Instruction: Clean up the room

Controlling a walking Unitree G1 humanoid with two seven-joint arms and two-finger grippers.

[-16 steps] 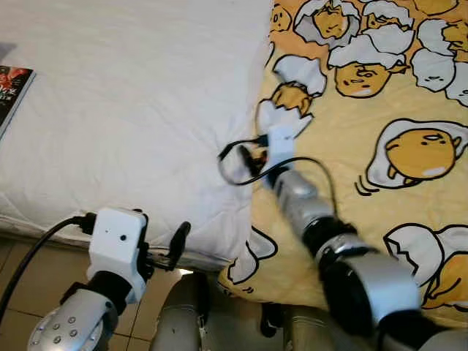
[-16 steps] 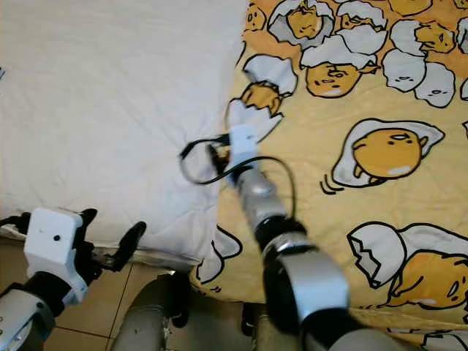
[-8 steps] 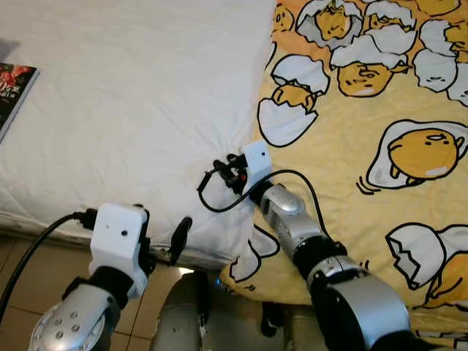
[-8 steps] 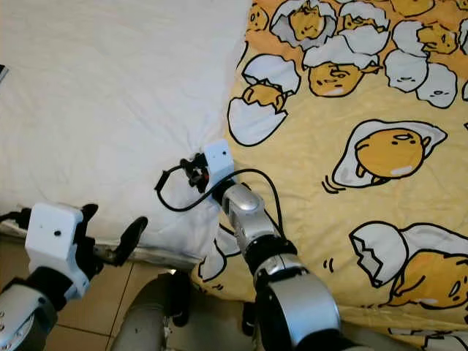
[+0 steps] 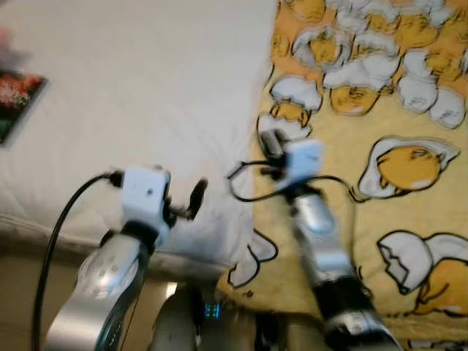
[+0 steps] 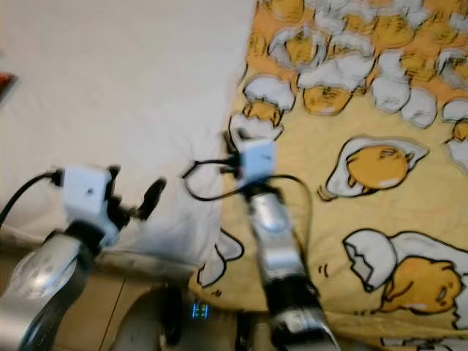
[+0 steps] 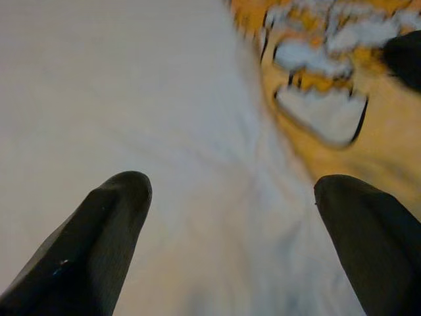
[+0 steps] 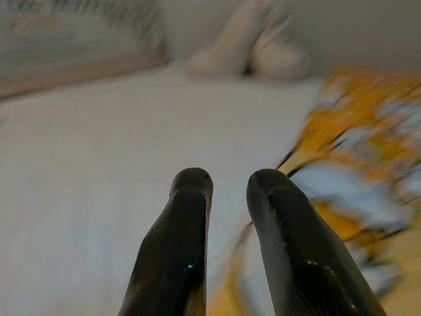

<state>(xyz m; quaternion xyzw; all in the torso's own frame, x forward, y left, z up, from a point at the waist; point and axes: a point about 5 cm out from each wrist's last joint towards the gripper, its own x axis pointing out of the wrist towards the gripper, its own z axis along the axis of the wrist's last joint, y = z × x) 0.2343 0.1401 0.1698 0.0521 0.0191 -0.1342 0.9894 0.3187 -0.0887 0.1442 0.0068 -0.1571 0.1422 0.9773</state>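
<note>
R gripper (image 8: 227,187) at blanket (image 5: 380,110) edge, nearly closed

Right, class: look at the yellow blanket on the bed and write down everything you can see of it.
The yellow blanket looks like soft fabric, printed all over with cartoon egg yolks in white cracked shells outlined in black. It lies spread on the right part of the bed, over the white sheet, and its near edge hangs over the bedside. The right end effector is at its left edge; contact cannot be told. The picture is blurred.
</note>
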